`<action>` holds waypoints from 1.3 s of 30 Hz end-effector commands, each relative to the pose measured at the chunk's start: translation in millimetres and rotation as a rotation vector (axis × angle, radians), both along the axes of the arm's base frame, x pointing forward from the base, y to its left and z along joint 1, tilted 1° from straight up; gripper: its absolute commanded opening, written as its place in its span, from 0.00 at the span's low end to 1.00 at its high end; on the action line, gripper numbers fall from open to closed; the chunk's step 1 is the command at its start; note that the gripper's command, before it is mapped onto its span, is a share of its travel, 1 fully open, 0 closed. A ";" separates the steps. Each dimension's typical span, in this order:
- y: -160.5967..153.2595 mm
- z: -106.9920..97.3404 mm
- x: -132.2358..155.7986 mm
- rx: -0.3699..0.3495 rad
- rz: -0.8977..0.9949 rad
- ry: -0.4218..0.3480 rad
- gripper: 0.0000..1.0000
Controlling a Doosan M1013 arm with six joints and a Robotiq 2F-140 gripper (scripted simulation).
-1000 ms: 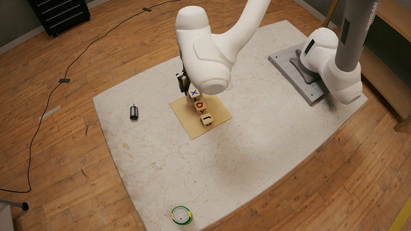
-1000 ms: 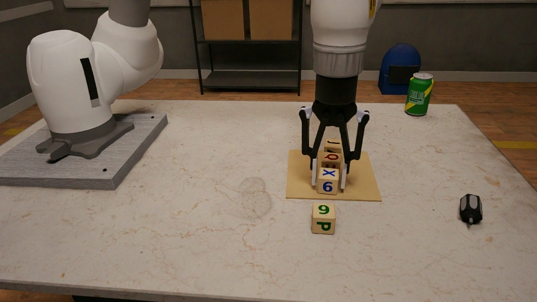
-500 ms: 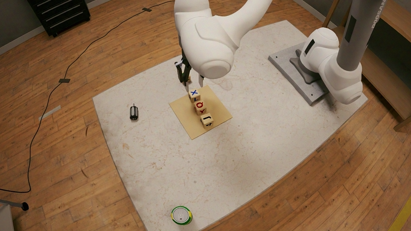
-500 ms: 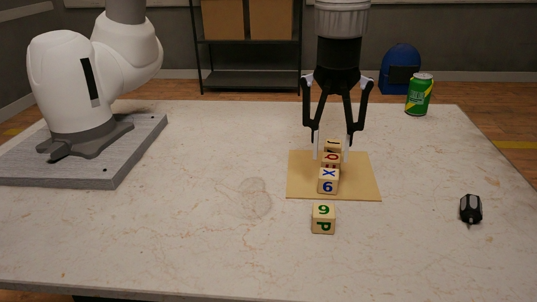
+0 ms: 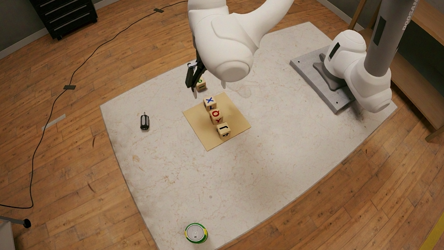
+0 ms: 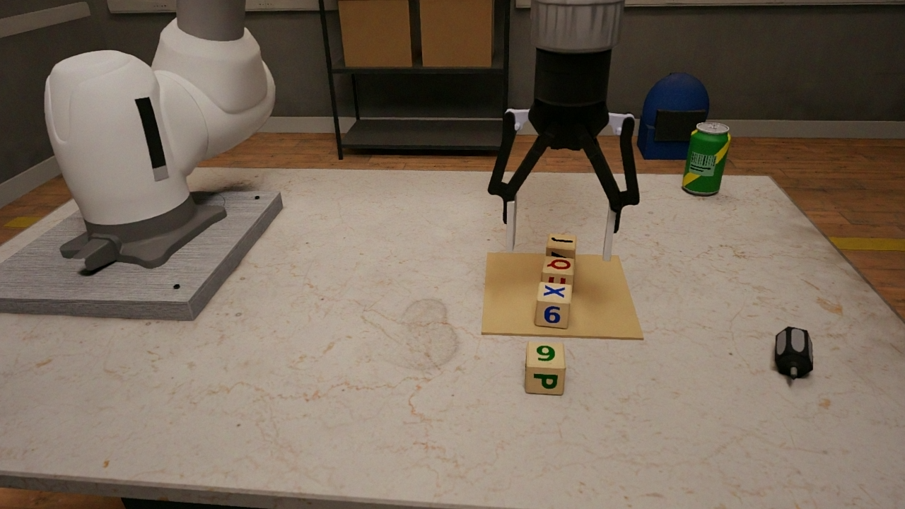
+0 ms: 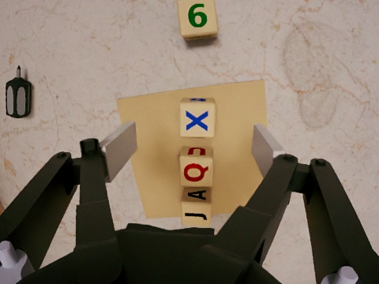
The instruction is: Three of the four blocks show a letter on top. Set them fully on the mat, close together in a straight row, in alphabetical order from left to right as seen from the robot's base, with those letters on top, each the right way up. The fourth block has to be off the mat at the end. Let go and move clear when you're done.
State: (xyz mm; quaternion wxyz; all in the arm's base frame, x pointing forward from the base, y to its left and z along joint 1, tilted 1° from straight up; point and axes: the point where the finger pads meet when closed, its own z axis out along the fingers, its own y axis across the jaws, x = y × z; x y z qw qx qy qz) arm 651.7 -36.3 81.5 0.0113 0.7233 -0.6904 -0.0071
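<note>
On the mat [image 5: 198, 124] [image 6: 506, 303] [image 7: 158, 189], the X block [image 5: 210, 101] [image 6: 553, 303] [image 7: 197, 118], Q block [image 5: 216, 115] [image 6: 558, 272] [image 7: 197, 167] and J block [image 5: 223, 130] [image 6: 561, 245] [image 7: 196, 213] stand in a row, letters up. Above, the gripper [image 5: 209, 90] [image 6: 558, 243] [image 7: 193, 136] has its fingers spread, holding nothing. Dipping while moving clear could clip the Q block and skew the row; a careless sweep could knock the 6-topped block [image 5: 201, 83] [image 6: 544, 368] [image 7: 197, 19], just off the mat, onto it.

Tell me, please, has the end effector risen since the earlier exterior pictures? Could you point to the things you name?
Yes: the end effector [image 5: 209, 90] [image 6: 559, 253] [image 7: 193, 136] has risen, its fingertips now higher against the X block [image 5: 210, 101] [image 6: 553, 305] [image 7: 197, 121].
</note>
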 end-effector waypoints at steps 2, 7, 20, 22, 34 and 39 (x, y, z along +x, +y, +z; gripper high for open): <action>0.1 0.8 0.5 0.000 0.000 -0.001 1.00; 0.1 0.8 0.5 0.000 0.000 -0.001 1.00; 0.1 5.0 0.6 0.000 0.000 -0.001 1.00; 0.1 7.1 0.6 0.000 0.000 -0.001 1.00; 0.4 54.6 1.8 0.000 0.000 -0.001 1.00; 0.5 64.8 2.0 0.000 0.000 -0.001 1.00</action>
